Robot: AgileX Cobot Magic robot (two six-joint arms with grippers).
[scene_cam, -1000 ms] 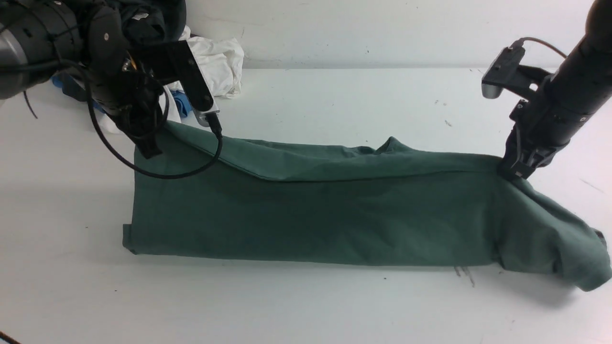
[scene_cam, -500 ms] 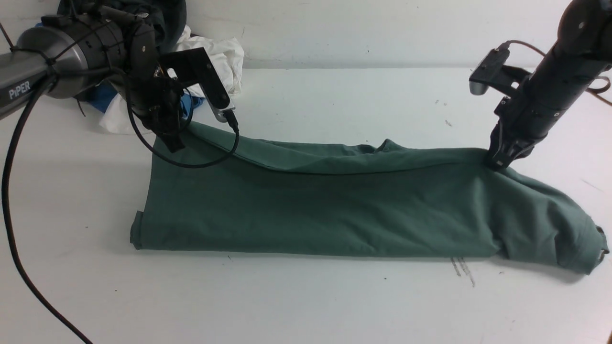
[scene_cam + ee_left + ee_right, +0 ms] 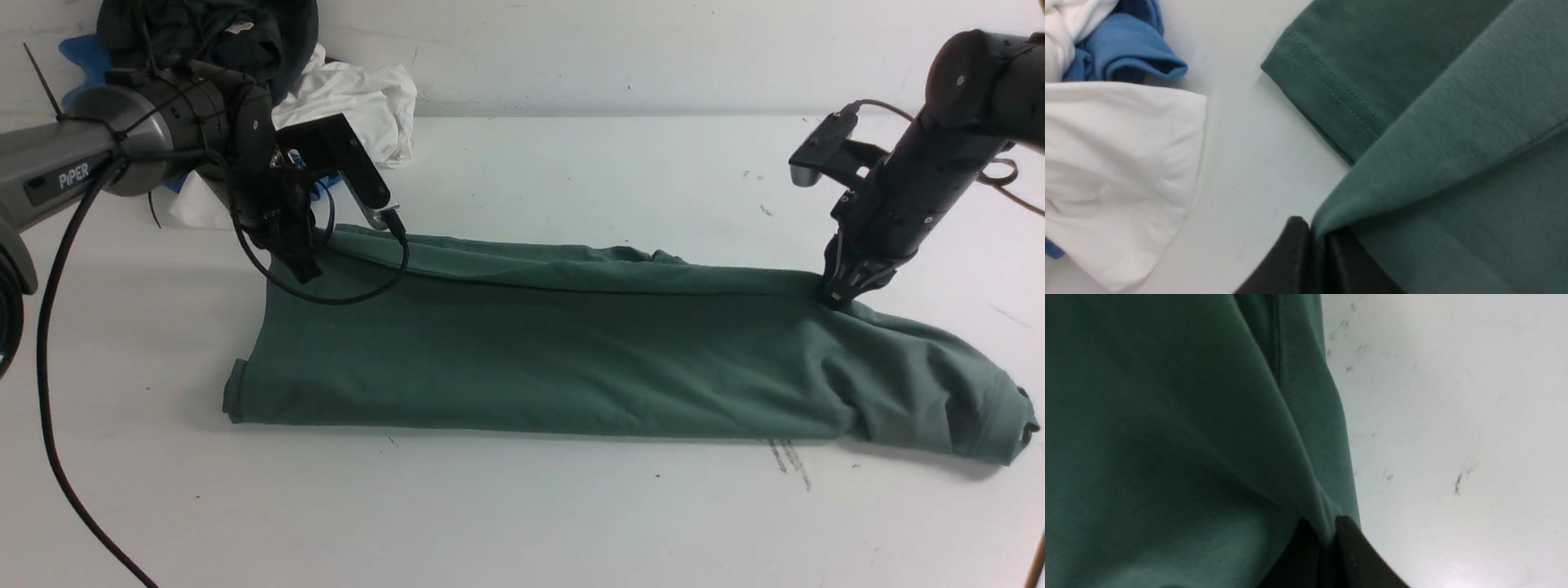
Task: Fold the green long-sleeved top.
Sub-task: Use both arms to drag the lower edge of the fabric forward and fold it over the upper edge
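Green long-sleeved top [image 3: 555, 359]: smooth knit band, long axis left-right, mid-frame.
Left gripper [image 3: 300, 265]: closed, pinching upper-left edge.
Right gripper [image 3: 839, 292]: closed, pinching upper-right edge.

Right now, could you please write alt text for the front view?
The left gripper and right gripper each pinch the far edge of the green long-sleeved top, folded lengthwise on a table. Other garments lie heaped far left.

My left gripper [image 3: 300, 265] pinches the far left corner, and my right gripper [image 3: 837, 292] the far edge toward the right, of the long sage-green knit top [image 3: 539, 351], which lies across the frame's middle on the flat white table [image 3: 571, 523]. At upper left, behind it and apart, lie a crumpled white cloth [image 3: 359, 98], a blue cloth [image 3: 1126, 49] and a dark charcoal garment [image 3: 245, 33].
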